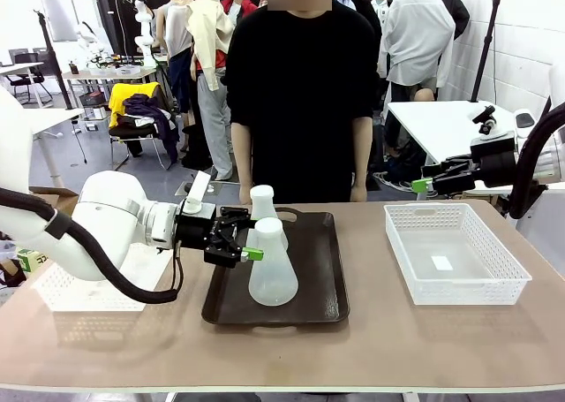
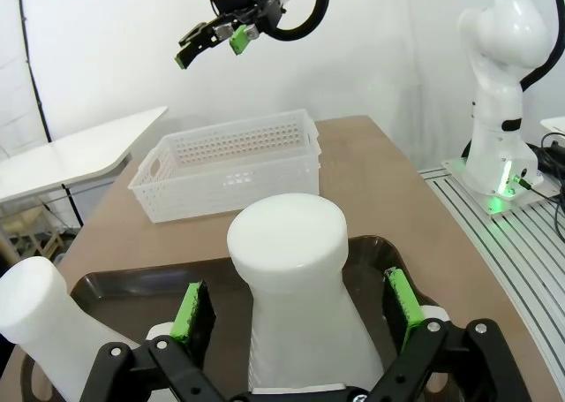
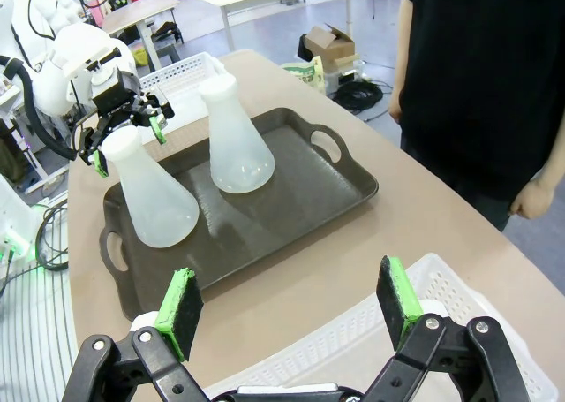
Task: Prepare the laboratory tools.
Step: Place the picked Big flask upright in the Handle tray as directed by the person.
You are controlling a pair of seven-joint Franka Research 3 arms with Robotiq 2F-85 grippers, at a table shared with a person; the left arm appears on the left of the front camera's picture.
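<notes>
Beige and wide, the tabletop carries a dark brown tray just left of its middle, one short end toward the person's edge, the other toward the robot's. Two frosted white conical flasks stand upright on the tray. The near flask sits around the tray's middle, the far flask close behind it.

Reaching in from the tabletop's left edge, the left tool has its jaws spread wide either side of the near flask's neck; in the left wrist view the green pads stand clear of the neck on both sides, gripping nothing. The far flask shows at that view's lower left.

A white lattice basket rests near the tabletop's right edge. The right tool hangs above the far right corner, green tips pointing toward the middle, jaws parted and holding nothing; from its wrist camera the open fingers frame the basket's rim below and the tray beyond.

A second white basket lies at the left edge, partly behind the left arm. A person in a black shirt stands at the far edge, arms hanging down.
</notes>
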